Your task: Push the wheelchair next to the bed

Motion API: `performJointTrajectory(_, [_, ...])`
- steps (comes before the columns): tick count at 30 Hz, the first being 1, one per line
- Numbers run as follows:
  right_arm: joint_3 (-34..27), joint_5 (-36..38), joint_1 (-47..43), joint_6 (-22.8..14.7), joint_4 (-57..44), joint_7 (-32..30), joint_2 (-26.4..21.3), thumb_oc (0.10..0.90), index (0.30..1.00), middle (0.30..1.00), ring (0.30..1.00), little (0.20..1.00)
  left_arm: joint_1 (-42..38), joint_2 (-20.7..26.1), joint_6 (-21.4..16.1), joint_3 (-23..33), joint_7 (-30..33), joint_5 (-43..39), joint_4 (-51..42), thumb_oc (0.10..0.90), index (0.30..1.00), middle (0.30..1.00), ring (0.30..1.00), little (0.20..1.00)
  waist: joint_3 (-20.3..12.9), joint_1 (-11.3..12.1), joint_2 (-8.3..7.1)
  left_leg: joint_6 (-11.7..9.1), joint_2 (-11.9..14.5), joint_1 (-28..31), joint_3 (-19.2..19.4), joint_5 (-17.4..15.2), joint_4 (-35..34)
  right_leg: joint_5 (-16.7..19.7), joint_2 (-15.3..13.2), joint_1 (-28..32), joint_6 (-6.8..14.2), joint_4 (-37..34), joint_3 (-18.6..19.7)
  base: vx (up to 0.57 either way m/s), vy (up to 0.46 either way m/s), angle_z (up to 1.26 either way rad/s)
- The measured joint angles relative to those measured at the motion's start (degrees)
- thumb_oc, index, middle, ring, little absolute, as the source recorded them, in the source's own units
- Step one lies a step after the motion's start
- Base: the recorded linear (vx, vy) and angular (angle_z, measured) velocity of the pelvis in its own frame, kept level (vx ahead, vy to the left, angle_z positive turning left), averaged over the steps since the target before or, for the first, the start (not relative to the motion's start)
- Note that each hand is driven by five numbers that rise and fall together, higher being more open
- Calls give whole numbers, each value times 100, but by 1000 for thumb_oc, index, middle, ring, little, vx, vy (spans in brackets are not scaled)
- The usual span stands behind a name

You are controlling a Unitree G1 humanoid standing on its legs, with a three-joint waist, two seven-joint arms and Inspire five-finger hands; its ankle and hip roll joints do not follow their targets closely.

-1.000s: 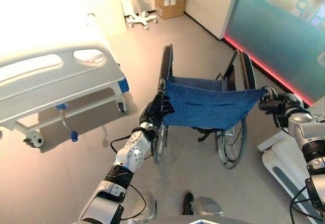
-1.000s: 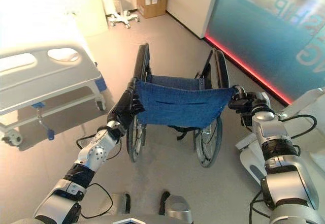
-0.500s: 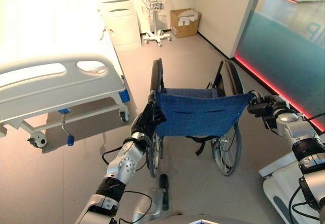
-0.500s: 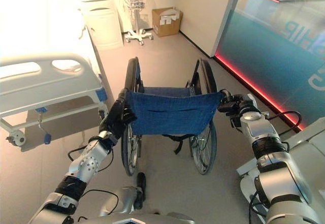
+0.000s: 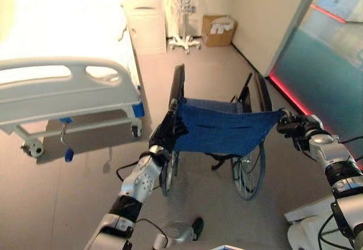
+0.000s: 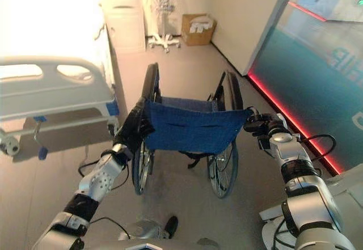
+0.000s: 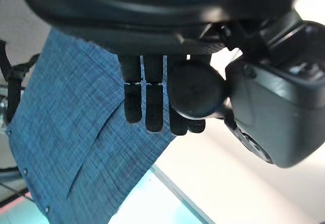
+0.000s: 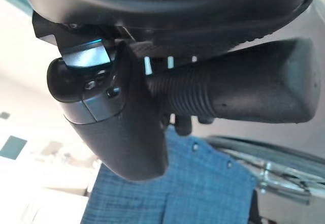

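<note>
The wheelchair (image 5: 224, 128) has a blue cloth back and large spoked wheels, and stands on the floor just ahead of me, facing away. The white hospital bed (image 5: 68, 94) lies to its left, with its foot end level with the chair's left wheel and a gap of floor between them. My left hand (image 5: 166, 131) is shut on the left push handle (image 7: 195, 89), fingers curled round its rounded end beside the blue cloth. My right hand (image 5: 298, 130) is shut on the ribbed black right push handle (image 8: 228, 94).
A white cabinet (image 5: 144, 20), a wheeled stand (image 5: 184, 39) and a cardboard box (image 5: 219, 29) stand by the far wall. A glass wall with a red floor strip (image 5: 292, 94) runs along the right. A white machine base (image 5: 309, 230) sits at the lower right.
The whole view has shifted, so the camera has moved. Both hands have kept their hold on the push handles, and the wheelchair has stayed straight ahead of me beside the bed's foot end.
</note>
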Motion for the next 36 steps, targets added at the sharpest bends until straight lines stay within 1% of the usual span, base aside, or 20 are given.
performJointTrajectory(1, [-55,-20,48,1,-22,-26,44,400,300,300,300,300,-13,6,-64,-5,-37,7,123,400,300,300,300,300,139,-191,-138,273,37,-83,574,-386,1314,-3,-445,76,111,603,-460,352,-263,82])
performJointTrajectory(2, [-27,-37,106,104,-126,-32,-59,400,300,300,300,300,85,-96,-74,-43,-37,4,176,400,300,300,300,300,86,-279,98,-230,317,83,-26,-1238,1497,-375,-441,-534,232,2107,-223,403,-285,76])
performJointTrajectory(3, [-111,-57,218,107,-298,-64,-87,400,300,300,300,300,81,-48,-133,-132,-97,7,168,400,300,300,300,300,118,-323,91,37,29,77,-684,-1218,1454,-530,-437,-1060,374,2693,366,283,-190,40])
performJointTrajectory(6, [-194,-20,191,123,-395,-57,-153,400,300,300,300,300,19,-30,-211,-97,-107,8,-58,400,300,300,300,300,228,-499,50,-205,85,190,-1546,-691,793,-334,-86,-1554,586,1496,616,322,-289,65])
performJointTrajectory(7, [-204,-16,184,132,-400,-57,-160,400,300,300,300,300,-14,-25,-215,-97,-104,9,-68,400,300,300,300,300,249,-575,42,-192,117,185,-1624,-696,741,-203,-47,-1501,498,1099,719,286,-322,97])
performJointTrajectory(8, [-228,-16,168,181,-415,-59,-150,400,300,300,300,300,-68,37,-190,-101,-109,29,-64,400,300,300,300,300,279,-660,-118,-199,92,170,-1604,-694,661,235,-199,-1166,585,53,962,251,-297,80])
performJointTrajectory(9, [-243,-17,168,190,-415,-59,-144,400,300,300,300,300,-89,53,-182,-99,-111,58,-41,400,300,300,300,300,279,-676,-212,-200,43,183,-1603,-695,666,326,-302,-1007,685,-179,1023,364,-399,76])
performJointTrajectory(10, [-301,-25,142,191,-415,-73,-114,400,300,300,300,300,-137,-13,-185,-58,-115,120,15,400,300,300,300,300,292,-669,-230,-209,59,197,-1676,-706,644,758,-315,-870,679,-345,973,270,-270,56])
performJointTrajectory(12, [-328,-59,75,224,-415,-84,-145,400,300,300,300,300,-226,-40,-160,-25,-114,118,9,400,300,300,300,300,280,-688,-284,-232,259,212,-1465,-731,328,824,-286,-856,454,-214,970,281,-239,61])
performJointTrajectory(13, [-333,-59,-30,241,-411,-83,-153,400,300,300,300,300,-288,-46,-162,-1,-103,106,16,400,300,300,300,300,358,-797,-428,-261,258,255,-1025,-759,685,920,-425,-773,297,-337,795,269,-210,63])
performJointTrajectory(14, [-341,-61,-75,247,-409,-85,-145,400,300,300,300,300,-308,-83,-178,8,-97,96,60,400,300,300,300,300,410,-859,-407,-346,328,198,-776,-858,1269,937,-453,-696,221,-314,683,298,-271,80])
performJointTrajectory(15, [-314,-81,-64,321,-417,-96,-270,400,300,300,300,300,-266,-262,-159,0,-64,86,179,400,300,300,300,300,365,-902,-129,-551,632,225,-473,-1351,2192,942,-306,-504,45,-270,469,169,-192,59])
performJointTrajectory(17, [-152,-79,-36,413,-499,-96,-474,400,300,300,300,300,-154,-447,-123,-19,-13,89,171,400,300,300,300,300,240,-963,166,-764,869,319,-550,-1546,1977,592,-21,-552,-78,166,476,186,-254,63])
performJointTrajectory(20, [-144,-69,-76,469,-516,-107,-487,400,300,300,300,300,-274,-479,-93,-58,93,84,106,400,300,300,300,300,239,-1007,-17,-1179,821,-155,-330,-1044,2389,361,-30,-615,-295,339,378,252,-247,68])
performJointTrajectory(22, [-141,-84,-81,493,-516,-116,-483,400,300,300,300,300,-310,-474,-42,-76,144,85,205,400,300,300,300,300,240,-959,-35,-1047,898,-362,-91,-718,2701,395,-115,-484,-374,261,252,213,-87,25])
performJointTrajectory(24, [-79,-114,-70,509,-516,-165,-429,400,300,300,300,300,-203,-454,-4,-75,142,86,260,400,300,300,300,300,239,-915,4,-932,989,-355,205,-668,2662,284,-45,-215,-502,165,46,293,-21,15])
performJointTrajectory(28, [95,-119,-59,581,-509,-259,-383,400,300,300,300,300,-28,-431,-22,-70,51,90,212,400,300,300,300,300,233,-764,89,-958,1084,-378,894,-650,1212,307,170,283,-520,-366,-462,351,19,-1])
performJointTrajectory(29, [108,-118,-42,587,-505,-276,-394,400,300,300,300,300,27,-428,-40,-71,-5,97,193,400,300,300,300,300,234,-636,204,-1079,1120,-497,1094,-570,580,311,316,457,-564,-494,-626,287,0,-21])
performJointTrajectory(32, [165,-115,52,585,-506,-277,-441,400,300,300,300,300,257,-412,-45,-73,-130,110,141,400,300,300,300,300,162,-433,380,-1185,1117,-705,1259,-298,248,224,538,760,-638,-595,-735,313,0,-46])
performJointTrajectory(36, [337,-83,108,561,-280,-213,-152,400,300,300,300,300,607,-56,15,-68,-360,269,41,400,300,300,300,300,-192,18,189,-1069,976,-831,1247,-280,652,31,484,974,-521,-705,-767,299,90,-73])
